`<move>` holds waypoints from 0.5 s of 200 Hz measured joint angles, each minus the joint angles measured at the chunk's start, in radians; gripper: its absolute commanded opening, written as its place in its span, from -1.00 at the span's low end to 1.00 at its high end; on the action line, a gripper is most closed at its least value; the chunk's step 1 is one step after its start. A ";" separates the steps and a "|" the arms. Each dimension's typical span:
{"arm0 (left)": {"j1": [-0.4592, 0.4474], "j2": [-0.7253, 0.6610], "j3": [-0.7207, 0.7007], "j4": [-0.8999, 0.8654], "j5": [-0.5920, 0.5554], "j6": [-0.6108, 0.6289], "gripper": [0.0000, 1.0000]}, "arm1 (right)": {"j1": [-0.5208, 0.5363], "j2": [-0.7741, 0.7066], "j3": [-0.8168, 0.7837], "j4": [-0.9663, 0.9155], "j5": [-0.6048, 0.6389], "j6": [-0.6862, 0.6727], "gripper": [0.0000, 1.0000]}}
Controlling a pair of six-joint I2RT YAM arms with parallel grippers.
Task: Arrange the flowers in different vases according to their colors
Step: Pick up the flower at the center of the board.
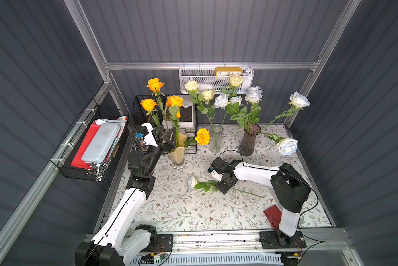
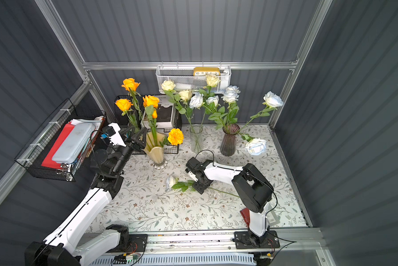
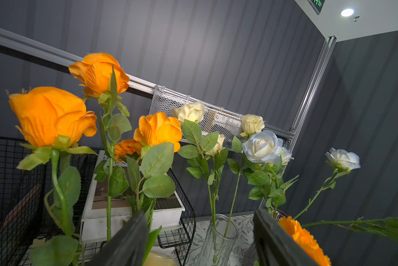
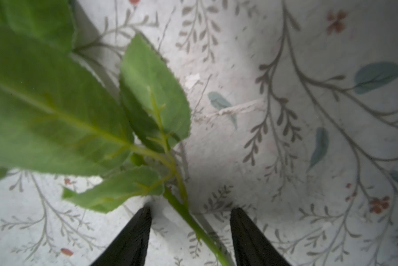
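Orange roses (image 1: 155,84) stand in the pale yellow vase (image 1: 177,153), and an orange marigold (image 1: 202,136) leans out beside it. Cream roses (image 1: 191,85) fill the clear glass vase (image 1: 216,140); white roses (image 1: 253,96) fill the purple vase (image 1: 248,142). My left gripper (image 1: 165,135) hangs open just left of the yellow vase's rim, with nothing between its fingers (image 3: 129,241). One white rose (image 1: 192,182) lies on the tablecloth. My right gripper (image 1: 223,190) points down over it, open, its fingers standing either side of the green stem (image 4: 186,214) without touching it.
A black wire basket (image 1: 94,147) with a red folder hangs on the left wall. A wire rack with books (image 1: 186,115) stands behind the yellow vase. A white mesh basket (image 1: 216,79) hangs on the back rail. A red box (image 1: 273,215) lies by the right arm's base.
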 measured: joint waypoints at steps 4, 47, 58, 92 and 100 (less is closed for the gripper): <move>0.000 -0.002 -0.002 -0.002 0.003 0.000 0.52 | -0.003 0.002 0.002 0.001 -0.005 0.002 0.09; -0.002 -0.021 -0.022 -0.045 0.029 0.000 0.54 | -0.015 0.026 0.028 -0.006 -0.060 -0.006 -0.58; -0.005 -0.027 -0.022 -0.055 0.030 0.000 0.55 | -0.015 0.027 0.029 -0.007 -0.068 -0.007 -0.68; -0.031 -0.045 -0.020 -0.084 0.027 0.003 0.55 | -0.015 0.027 0.029 -0.007 -0.079 -0.001 -0.92; -0.034 -0.045 -0.019 -0.094 0.026 0.005 0.55 | -0.015 0.026 0.028 -0.006 -0.079 0.002 -0.95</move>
